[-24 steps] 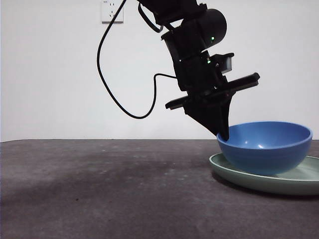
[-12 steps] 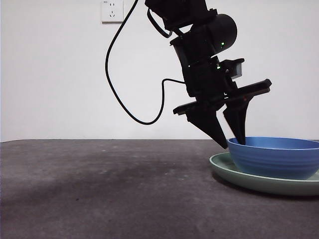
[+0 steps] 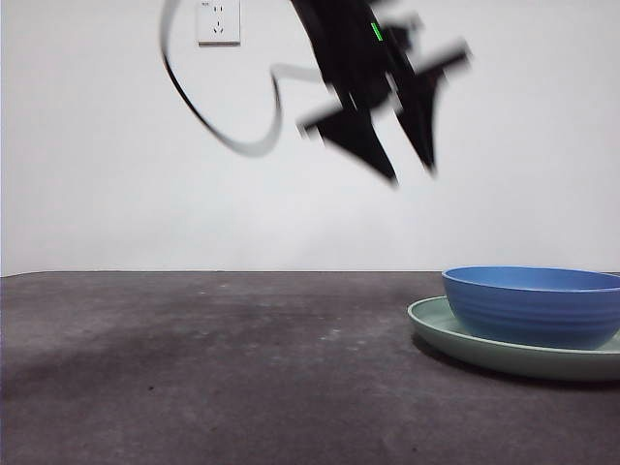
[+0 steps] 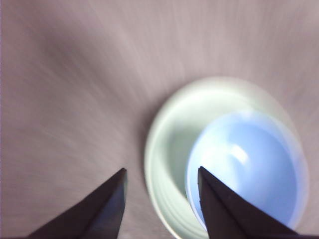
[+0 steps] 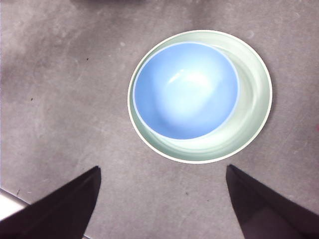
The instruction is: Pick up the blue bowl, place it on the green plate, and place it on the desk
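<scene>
The blue bowl (image 3: 533, 305) sits upright in the green plate (image 3: 455, 339) at the right of the desk (image 3: 194, 368). My left gripper (image 3: 411, 174) is open and empty, blurred, high in the air above and left of the bowl, touching nothing. In the left wrist view its jaws (image 4: 161, 172) stand apart above the bowl (image 4: 244, 169) and plate (image 4: 174, 134). My right gripper (image 5: 162, 168) is wide open and empty, high over the bowl (image 5: 185, 89) and plate (image 5: 254, 99). The bowl rests off-centre in the plate.
A white wall socket (image 3: 218, 21) is on the back wall, and the arm's black cable (image 3: 208, 126) hangs in front of it. A pale edge (image 5: 10, 209) shows at a corner of the right wrist view.
My left gripper let go of the bowl, which settled level in the plate, then rose fast up and away to the left with its jaws open.
</scene>
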Action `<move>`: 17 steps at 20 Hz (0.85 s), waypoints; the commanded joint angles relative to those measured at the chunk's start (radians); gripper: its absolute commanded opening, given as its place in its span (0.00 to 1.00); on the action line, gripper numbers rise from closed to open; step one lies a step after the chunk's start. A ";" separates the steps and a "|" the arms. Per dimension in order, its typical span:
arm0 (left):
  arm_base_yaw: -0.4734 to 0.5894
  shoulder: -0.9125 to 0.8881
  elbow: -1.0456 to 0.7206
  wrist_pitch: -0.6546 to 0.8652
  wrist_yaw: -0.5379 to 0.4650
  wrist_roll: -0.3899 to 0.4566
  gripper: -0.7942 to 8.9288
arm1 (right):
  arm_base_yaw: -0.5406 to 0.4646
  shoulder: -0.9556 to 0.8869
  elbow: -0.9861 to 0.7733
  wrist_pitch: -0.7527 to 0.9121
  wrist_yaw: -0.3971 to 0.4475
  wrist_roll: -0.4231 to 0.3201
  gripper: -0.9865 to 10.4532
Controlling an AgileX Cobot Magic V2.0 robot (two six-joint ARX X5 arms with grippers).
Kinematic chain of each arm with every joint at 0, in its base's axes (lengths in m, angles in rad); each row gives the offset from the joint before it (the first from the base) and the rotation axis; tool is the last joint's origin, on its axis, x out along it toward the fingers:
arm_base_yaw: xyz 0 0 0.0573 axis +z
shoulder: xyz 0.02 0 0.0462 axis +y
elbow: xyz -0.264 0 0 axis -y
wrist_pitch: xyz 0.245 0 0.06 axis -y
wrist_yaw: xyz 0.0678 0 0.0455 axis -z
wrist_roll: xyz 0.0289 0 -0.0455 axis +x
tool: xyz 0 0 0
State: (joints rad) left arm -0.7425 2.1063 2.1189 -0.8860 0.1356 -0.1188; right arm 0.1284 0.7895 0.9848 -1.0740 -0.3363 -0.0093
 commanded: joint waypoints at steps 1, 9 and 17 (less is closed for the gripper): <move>0.020 -0.100 0.032 -0.002 0.003 -0.005 0.32 | 0.002 0.004 0.018 0.004 0.004 0.010 0.44; 0.208 -0.452 0.014 -0.167 0.111 0.085 0.32 | 0.002 0.004 0.018 0.013 0.004 0.010 0.44; 0.322 -0.785 -0.517 -0.023 0.260 0.136 0.31 | 0.002 0.005 0.018 0.027 0.004 0.010 0.44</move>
State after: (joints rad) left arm -0.4156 1.3251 1.5993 -0.9195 0.3882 -0.0048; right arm 0.1284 0.7887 0.9848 -1.0573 -0.3359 -0.0093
